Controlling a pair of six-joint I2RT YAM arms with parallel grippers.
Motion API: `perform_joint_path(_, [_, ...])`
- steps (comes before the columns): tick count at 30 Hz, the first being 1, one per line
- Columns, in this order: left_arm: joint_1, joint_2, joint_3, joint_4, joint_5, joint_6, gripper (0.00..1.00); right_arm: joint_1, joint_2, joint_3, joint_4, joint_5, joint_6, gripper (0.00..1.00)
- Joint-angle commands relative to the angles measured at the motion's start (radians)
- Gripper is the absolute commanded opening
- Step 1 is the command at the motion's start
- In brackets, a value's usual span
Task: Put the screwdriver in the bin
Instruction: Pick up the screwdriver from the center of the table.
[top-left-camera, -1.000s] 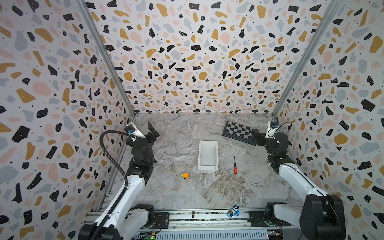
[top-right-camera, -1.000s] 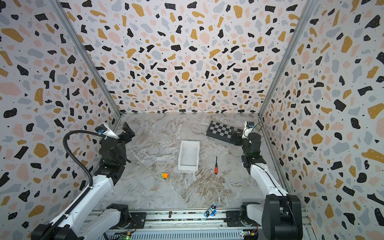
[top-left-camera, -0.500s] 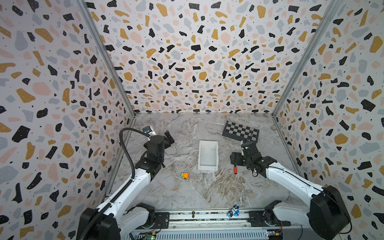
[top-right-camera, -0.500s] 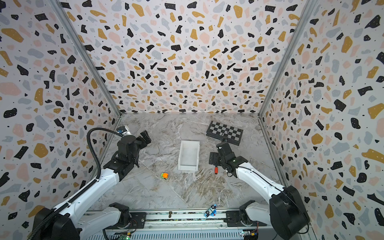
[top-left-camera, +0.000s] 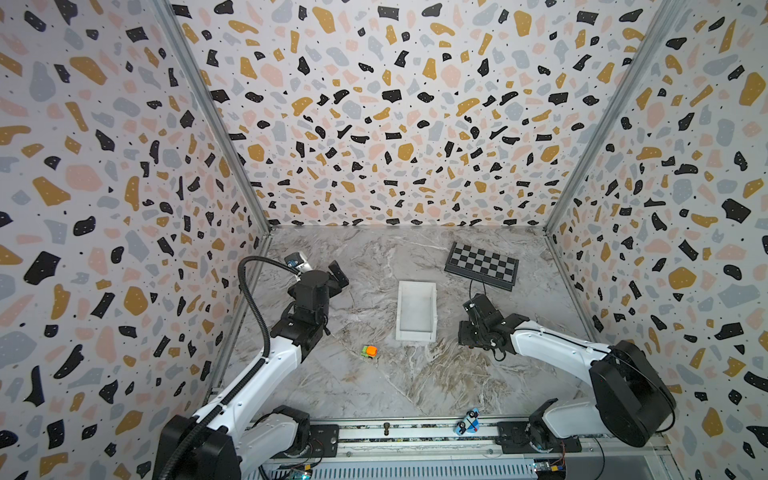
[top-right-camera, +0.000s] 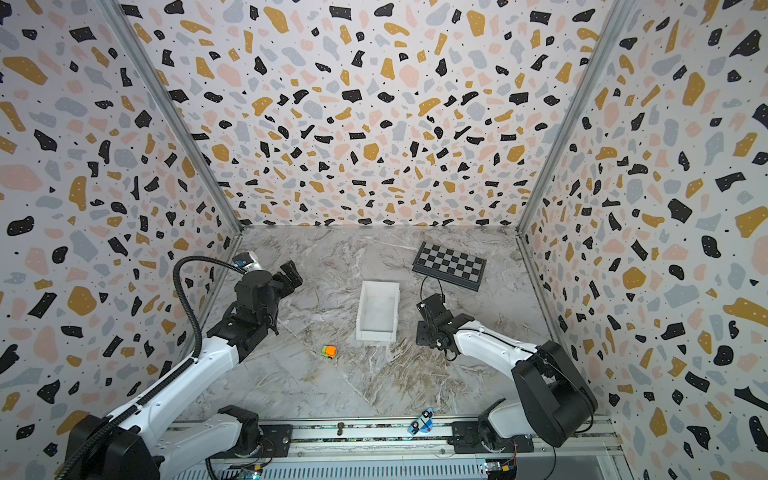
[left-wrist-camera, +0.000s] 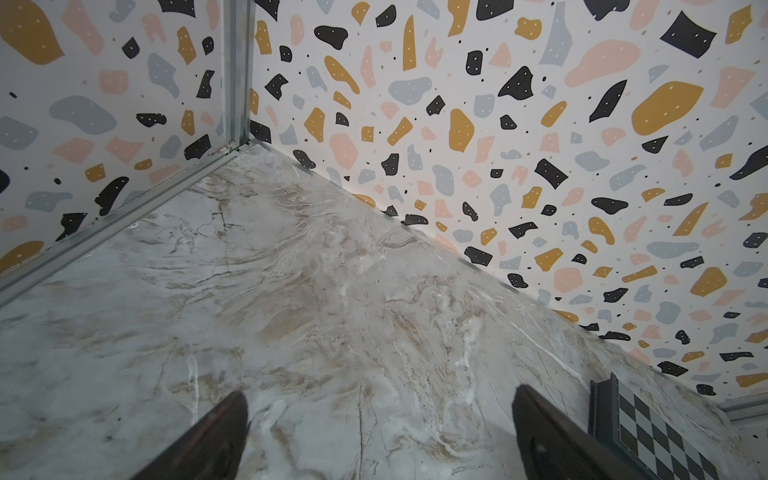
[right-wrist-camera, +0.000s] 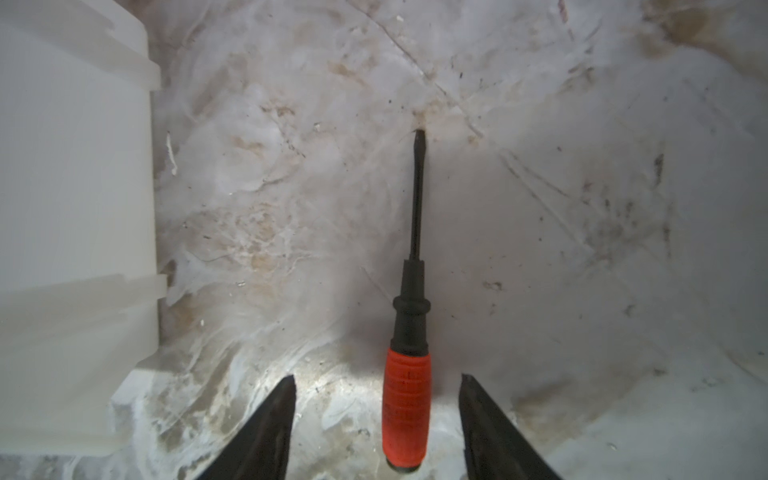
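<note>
In the right wrist view the screwdriver lies flat on the marble floor, its red-orange handle between my fingers and its thin black shaft pointing away. My right gripper is open, with a gap between the handle and each finger. Beside it stands the white bin. In both top views the right gripper sits low on the floor just right of the bin and hides the screwdriver. My left gripper hovers open and empty at the back left.
A black-and-grey chequered board lies at the back right. An orange-and-green toy sits on the floor front-left of the bin. A small blue toy car rests on the front rail. Patterned walls enclose three sides.
My right arm swung from the back right corner down over the screwdriver, and its jaws have narrowed around the handle. The left arm reached further into the workspace.
</note>
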Motion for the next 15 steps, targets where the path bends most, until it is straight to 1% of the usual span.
perform_joint_path(1, [-0.005, -0.007, 0.013, 0.017, -0.004, 0.0, 1.0, 0.004, 0.009, -0.01, -0.004, 0.015, 0.027, 0.55])
perform_joint_path(5, [-0.006, -0.004, 0.011, 0.018, -0.003, 0.001, 1.0, 0.004, 0.02, -0.021, 0.011, 0.014, 0.032, 0.44])
perform_joint_path(8, [-0.006, -0.002, 0.007, 0.023, -0.005, 0.002, 1.0, 0.004, 0.031, -0.022, 0.013, 0.013, 0.035, 0.41])
perform_joint_path(10, [-0.005, -0.001, 0.007, 0.024, -0.004, 0.002, 1.0, 0.004, 0.033, -0.024, 0.016, 0.018, 0.036, 0.36])
perform_joint_path(15, [-0.005, 0.002, 0.01, 0.026, -0.005, 0.003, 1.0, 0.004, 0.048, -0.014, 0.018, 0.017, 0.027, 0.32])
